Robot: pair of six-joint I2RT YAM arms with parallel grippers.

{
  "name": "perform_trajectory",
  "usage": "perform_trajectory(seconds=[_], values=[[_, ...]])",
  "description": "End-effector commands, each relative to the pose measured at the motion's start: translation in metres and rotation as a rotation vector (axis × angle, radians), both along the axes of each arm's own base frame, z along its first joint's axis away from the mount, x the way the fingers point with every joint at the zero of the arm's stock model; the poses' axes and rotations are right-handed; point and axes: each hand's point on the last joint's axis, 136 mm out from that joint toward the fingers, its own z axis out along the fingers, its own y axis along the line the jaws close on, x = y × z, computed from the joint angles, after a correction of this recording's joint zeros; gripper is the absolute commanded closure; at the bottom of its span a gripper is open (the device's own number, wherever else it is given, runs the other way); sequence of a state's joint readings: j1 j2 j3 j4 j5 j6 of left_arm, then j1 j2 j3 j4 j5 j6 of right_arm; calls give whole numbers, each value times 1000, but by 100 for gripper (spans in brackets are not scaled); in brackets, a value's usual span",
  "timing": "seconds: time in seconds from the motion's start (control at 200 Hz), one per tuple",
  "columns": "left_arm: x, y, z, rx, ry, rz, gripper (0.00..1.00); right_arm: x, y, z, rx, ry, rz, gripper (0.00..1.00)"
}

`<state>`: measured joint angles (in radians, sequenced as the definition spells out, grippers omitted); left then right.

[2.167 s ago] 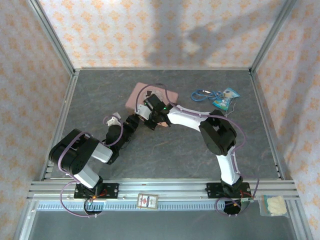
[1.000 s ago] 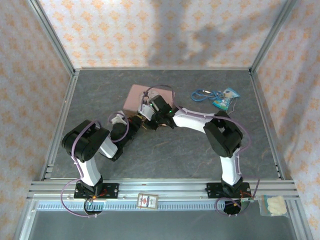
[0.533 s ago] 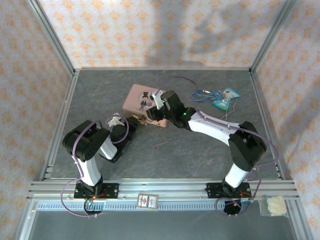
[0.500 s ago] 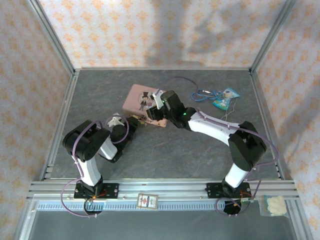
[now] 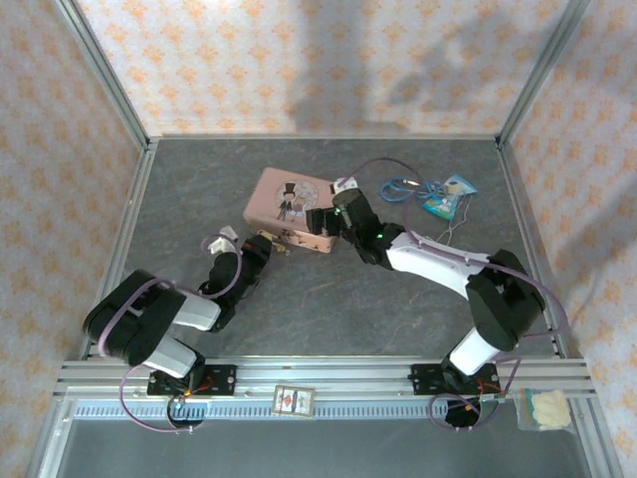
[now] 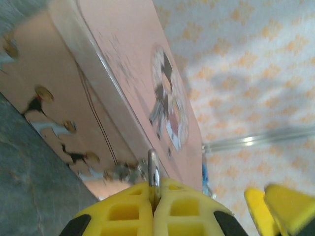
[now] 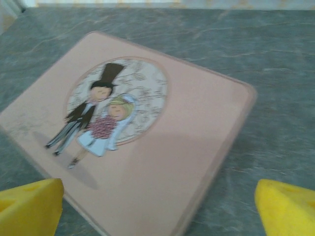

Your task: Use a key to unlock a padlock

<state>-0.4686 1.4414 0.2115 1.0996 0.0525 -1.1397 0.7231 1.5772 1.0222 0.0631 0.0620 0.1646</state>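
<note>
- Pinching what looks like the key (image 6: 153,169) with my left gripper (image 6: 153,199): the yellow pads are pressed flat together. Just a thin metal shaft pokes out beyond them. I judge this grip is meant to bring the key to the lock.
- That left gripper sits low at the near-left side of the pink tin (image 5: 289,204), with the shaft close to the tin's side wall. I cannot tell whether they touch.
- My right gripper (image 7: 157,209) is spread wide with nothing between its fingers. It hangs over the tin's picture lid, towards its right end in the overhead view.
- The faint pale thread lying on the table (image 5: 328,299) well to the right I take to be a thin cord. It is just near of the teal packet (image 5: 448,195) and the blue cord (image 5: 403,187), but too small to be sure of.
- Empty and open, the right jaws look free for the next move.
</note>
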Motion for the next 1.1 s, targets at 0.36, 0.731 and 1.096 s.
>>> perform_trajectory(seconds=[0.36, 0.731, 1.096], values=[[-82, -87, -45, 410, 247, -430, 100, 6, -83, 6, 45, -89, -313, 0], [-84, -140, -73, 468, 300, -566, 87, 5, -91, 3, 33, -97, -328, 0], [-48, -99, -8, 624, 139, -340, 33, 17, -161, -5, -68, -153, -444, 0]])
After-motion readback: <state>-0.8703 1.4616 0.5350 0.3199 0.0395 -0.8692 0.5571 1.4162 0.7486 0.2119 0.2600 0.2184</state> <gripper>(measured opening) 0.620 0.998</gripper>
